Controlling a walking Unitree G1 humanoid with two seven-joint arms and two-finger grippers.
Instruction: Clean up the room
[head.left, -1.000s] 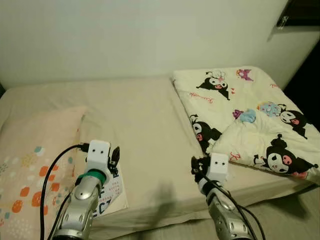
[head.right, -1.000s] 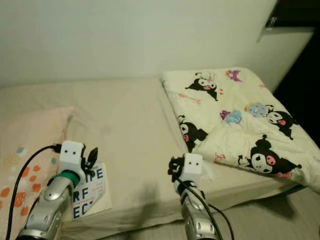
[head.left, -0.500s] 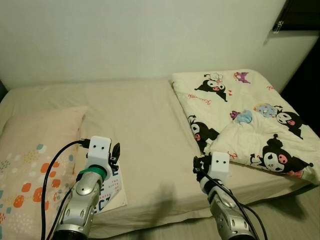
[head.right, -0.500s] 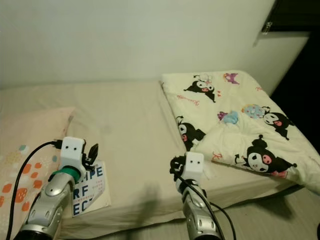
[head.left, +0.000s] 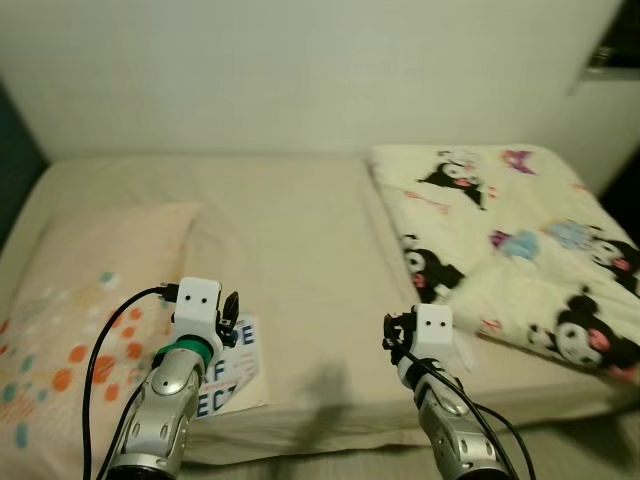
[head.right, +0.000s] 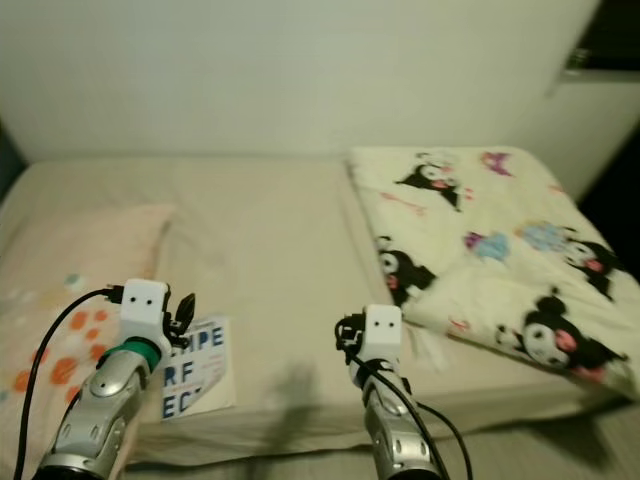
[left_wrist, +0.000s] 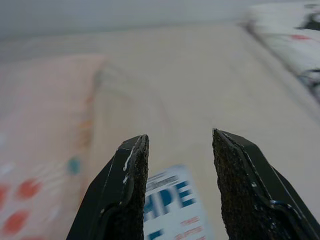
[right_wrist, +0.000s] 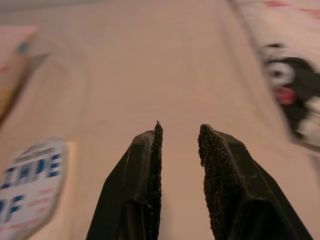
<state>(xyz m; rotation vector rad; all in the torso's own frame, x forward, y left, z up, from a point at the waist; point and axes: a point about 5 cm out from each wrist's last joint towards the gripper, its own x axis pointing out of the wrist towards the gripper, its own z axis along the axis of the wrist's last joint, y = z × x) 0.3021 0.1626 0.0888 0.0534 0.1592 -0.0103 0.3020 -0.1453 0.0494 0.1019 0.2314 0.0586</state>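
A white book (head.left: 232, 368) with big blue letters lies flat near the front edge of the beige bed (head.left: 290, 230). My left gripper (head.left: 229, 318) hovers just over the book's far end, open with nothing between its fingers; the left wrist view shows the book (left_wrist: 172, 210) below the gap. To the right my right gripper (head.left: 392, 334) hangs over bare sheet, fingers a little apart and empty (right_wrist: 180, 127). A crumpled cream quilt (head.left: 510, 240) with black cartoon figures covers the bed's right side.
A peach pillow (head.left: 90, 290) with orange and teal spots lies at the left, beside the book. A pale wall (head.left: 300, 70) runs behind the bed. A dark headboard (head.left: 15, 150) shows at the far left. Bare sheet stretches between pillow and quilt.
The whole picture has shifted right, so the camera has turned left. Both arms keep their pose, and the book, pillow and quilt lie as before.
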